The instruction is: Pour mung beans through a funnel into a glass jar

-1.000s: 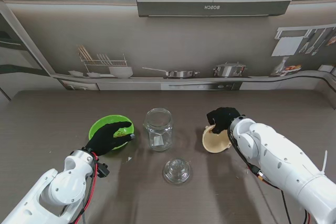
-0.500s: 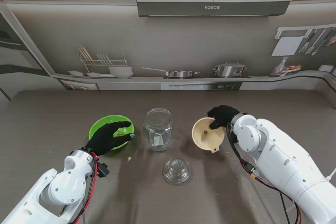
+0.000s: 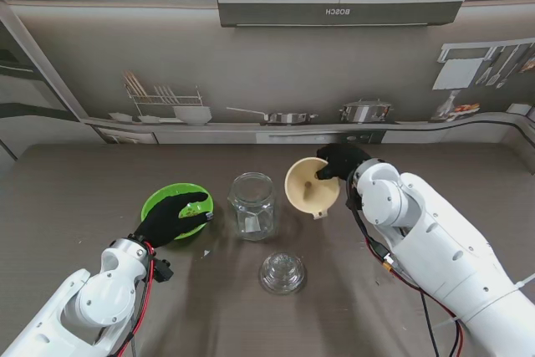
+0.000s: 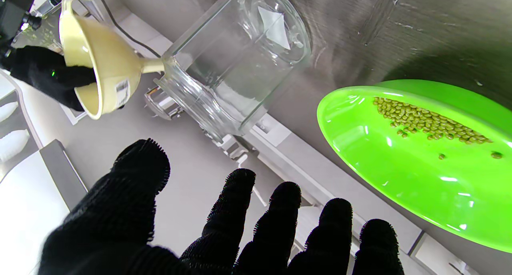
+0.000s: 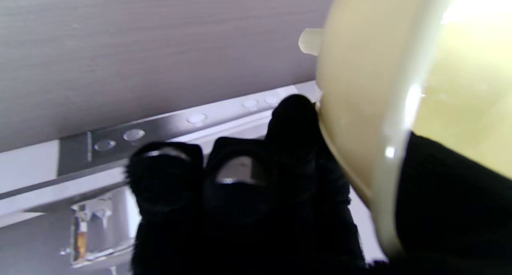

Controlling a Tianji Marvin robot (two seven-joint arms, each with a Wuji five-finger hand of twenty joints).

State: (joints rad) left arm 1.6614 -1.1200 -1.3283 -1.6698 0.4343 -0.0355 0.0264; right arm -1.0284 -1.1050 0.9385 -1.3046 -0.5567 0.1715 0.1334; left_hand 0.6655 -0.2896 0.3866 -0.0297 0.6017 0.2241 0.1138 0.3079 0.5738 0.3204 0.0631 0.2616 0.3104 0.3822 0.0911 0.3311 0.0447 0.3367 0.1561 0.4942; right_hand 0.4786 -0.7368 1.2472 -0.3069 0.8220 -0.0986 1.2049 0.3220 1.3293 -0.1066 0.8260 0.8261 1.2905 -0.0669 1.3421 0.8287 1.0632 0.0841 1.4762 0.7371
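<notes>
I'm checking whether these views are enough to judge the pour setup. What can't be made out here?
- Left hand, stand view: it covers the green bowl's near rim, so contact cannot be told.
- Mung beans: mostly hidden in the stand view, behind that hand.
- Funnel, right wrist view: blurred, cut off by the edge.
- Right hand: partly behind the funnel.

brown table [image 3: 435, 165]: green bowl [image 3: 159, 199], glass jar [image 3: 252, 205], glass lid [image 3: 282, 272]

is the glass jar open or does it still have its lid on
Open. The glass jar stands upright with a bare mouth, and its glass lid lies on the table nearer to me. The jar looks empty.
</notes>
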